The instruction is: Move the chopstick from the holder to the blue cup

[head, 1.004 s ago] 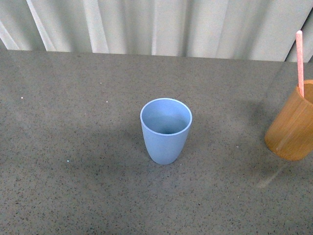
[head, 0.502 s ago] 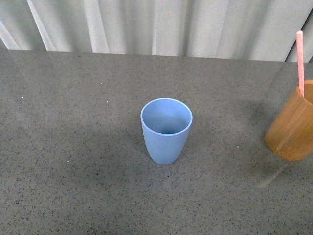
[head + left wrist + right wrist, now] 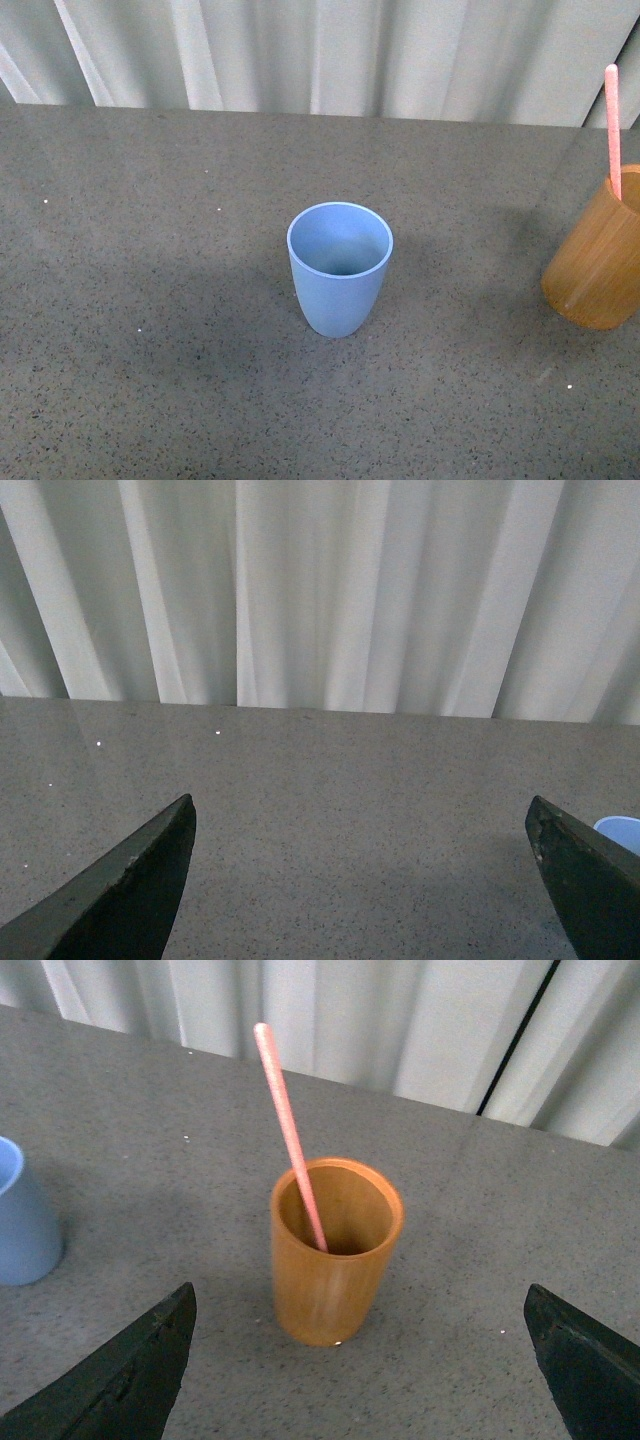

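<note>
Nothing moved; chopstick (image 3: 612,130) near-upright in holder (image 3: 598,270), tip up.

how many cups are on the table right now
2. In the front view, the light-blue plastic tumbler stands at the centre and the orange-brown wooden cylinder holder at the right edge, holding the salmon-pink chopstick. No others show.

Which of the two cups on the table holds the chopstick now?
The orange-brown wooden holder on the right in the front view: the pink chopstick leans inside it, rising well above its rim. The blue cup in the middle is empty.
</note>
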Motion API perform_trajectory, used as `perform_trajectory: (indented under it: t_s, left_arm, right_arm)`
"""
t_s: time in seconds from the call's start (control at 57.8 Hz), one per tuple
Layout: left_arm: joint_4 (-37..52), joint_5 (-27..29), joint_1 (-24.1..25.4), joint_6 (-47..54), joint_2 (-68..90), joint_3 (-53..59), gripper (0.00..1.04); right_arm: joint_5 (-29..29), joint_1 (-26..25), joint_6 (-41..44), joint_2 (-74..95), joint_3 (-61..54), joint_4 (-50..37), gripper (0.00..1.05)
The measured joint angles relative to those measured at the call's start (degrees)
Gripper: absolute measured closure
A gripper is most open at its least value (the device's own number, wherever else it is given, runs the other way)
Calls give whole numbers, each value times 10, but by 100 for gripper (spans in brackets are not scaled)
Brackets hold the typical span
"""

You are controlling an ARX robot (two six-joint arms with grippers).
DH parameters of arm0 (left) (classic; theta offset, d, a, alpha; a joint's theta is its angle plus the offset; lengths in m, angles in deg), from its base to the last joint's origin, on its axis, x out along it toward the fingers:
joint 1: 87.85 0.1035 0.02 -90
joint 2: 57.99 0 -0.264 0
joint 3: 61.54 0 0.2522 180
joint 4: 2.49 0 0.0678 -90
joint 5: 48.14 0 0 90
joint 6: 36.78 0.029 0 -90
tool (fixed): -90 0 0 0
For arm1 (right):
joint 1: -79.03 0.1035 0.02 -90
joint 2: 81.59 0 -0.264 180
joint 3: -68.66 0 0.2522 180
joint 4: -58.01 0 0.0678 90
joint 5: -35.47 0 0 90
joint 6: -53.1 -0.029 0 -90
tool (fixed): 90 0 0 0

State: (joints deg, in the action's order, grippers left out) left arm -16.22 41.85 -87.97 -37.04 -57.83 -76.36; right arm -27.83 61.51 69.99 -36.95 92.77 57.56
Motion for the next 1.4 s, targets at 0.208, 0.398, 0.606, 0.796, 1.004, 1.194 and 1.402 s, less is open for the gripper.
perform_trajectory:
  t_s: [0.208, 0.398, 0.606, 0.796, 1.004, 1.194, 1.402]
  left_arm:
    - [0, 0, 0, 0, 0, 0, 7]
    - [0, 0, 0, 0, 0, 0, 7]
    - [0, 0, 0, 0, 0, 0, 7]
    - [0, 0, 0, 0, 0, 0, 7]
    - [0, 0, 0, 0, 0, 0, 7]
    - [0, 0, 0, 0, 0, 0, 7]
    - [0, 0, 0, 0, 0, 0, 7]
  right_arm:
    - [-2, -10, 3, 252, 35, -219, 10]
    - [-25, 25, -30, 383, 105, -292, 10]
    - [-56, 75, -32, 442, 162, -296, 10]
    - [-76, 108, -32, 467, 194, -292, 10]
    - [-91, 138, -33, 476, 207, -288, 10]
    - [-102, 157, -33, 495, 219, -288, 10]
    - [-113, 160, -39, 527, 249, -294, 10]
